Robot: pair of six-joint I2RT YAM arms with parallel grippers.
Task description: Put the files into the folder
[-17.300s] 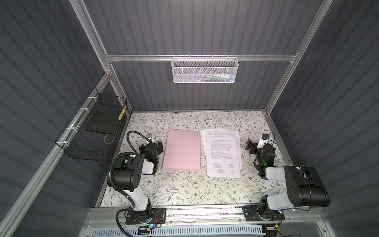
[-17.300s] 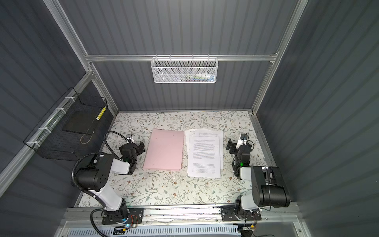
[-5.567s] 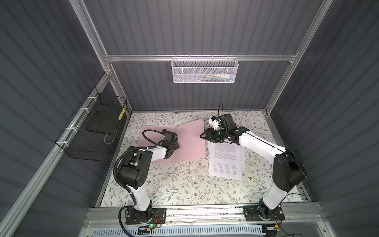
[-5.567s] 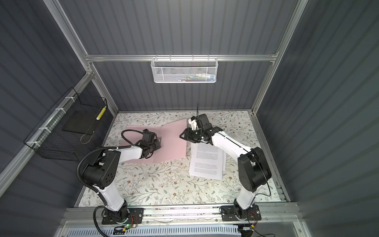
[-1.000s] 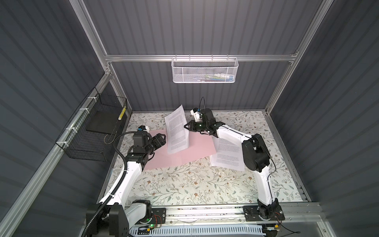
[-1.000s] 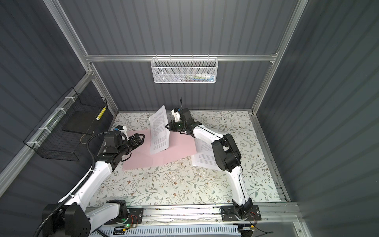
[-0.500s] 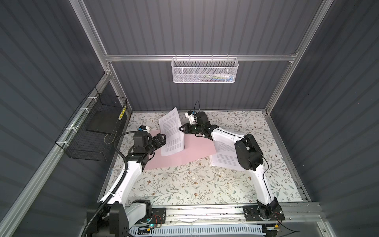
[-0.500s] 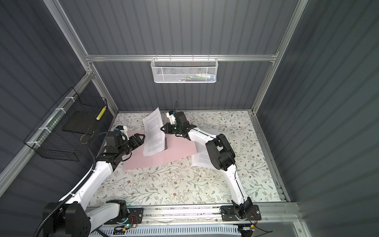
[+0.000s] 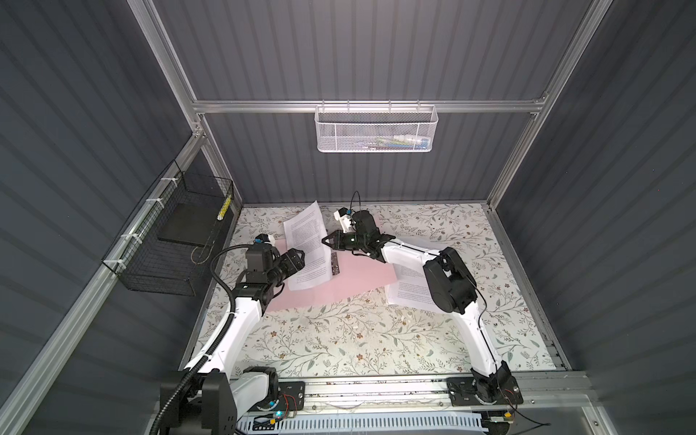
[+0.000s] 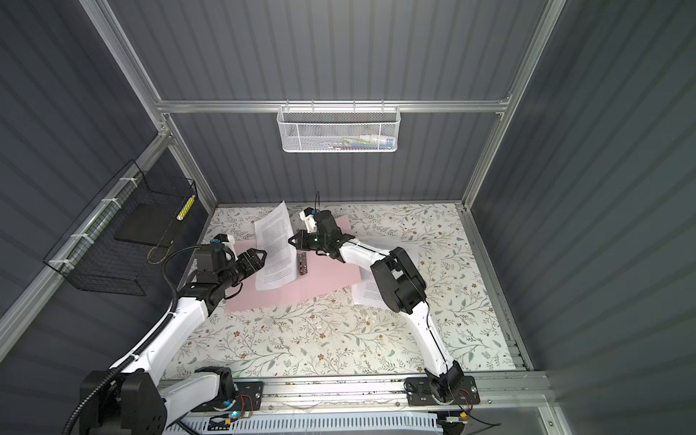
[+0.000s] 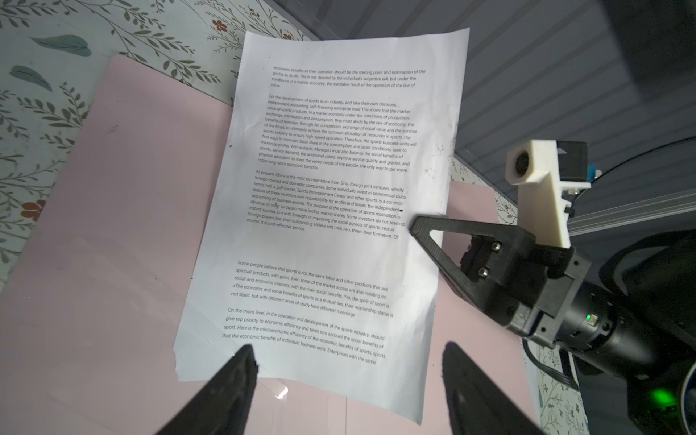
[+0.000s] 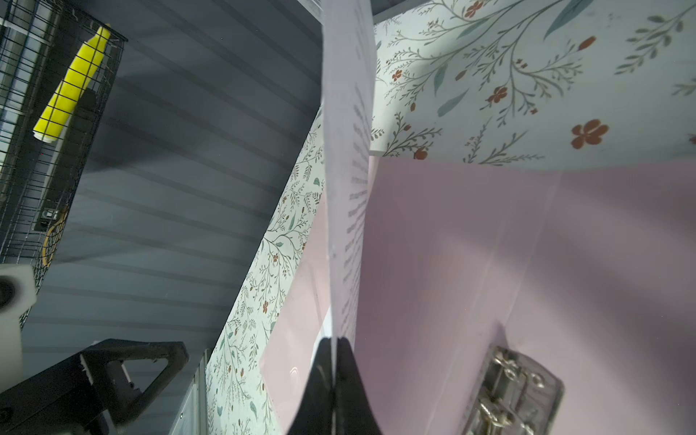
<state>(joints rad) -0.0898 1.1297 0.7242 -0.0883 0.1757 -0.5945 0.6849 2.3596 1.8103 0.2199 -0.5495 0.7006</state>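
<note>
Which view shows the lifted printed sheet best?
The left wrist view: the lifted sheet faces the camera, text legible, right gripper pinching its edge. The right wrist view shows it nearly edge-on; both top views show it small, over the folder.

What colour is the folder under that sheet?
Pale pink; the folder shows best in the left wrist view, under the printed sheet.

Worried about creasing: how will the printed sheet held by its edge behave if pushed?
Likely floppy: the sheet curves while the right gripper pinches one edge. Probably light: one narrow pinch holds it up. Its ragged corner suggests easy tearing.
</note>
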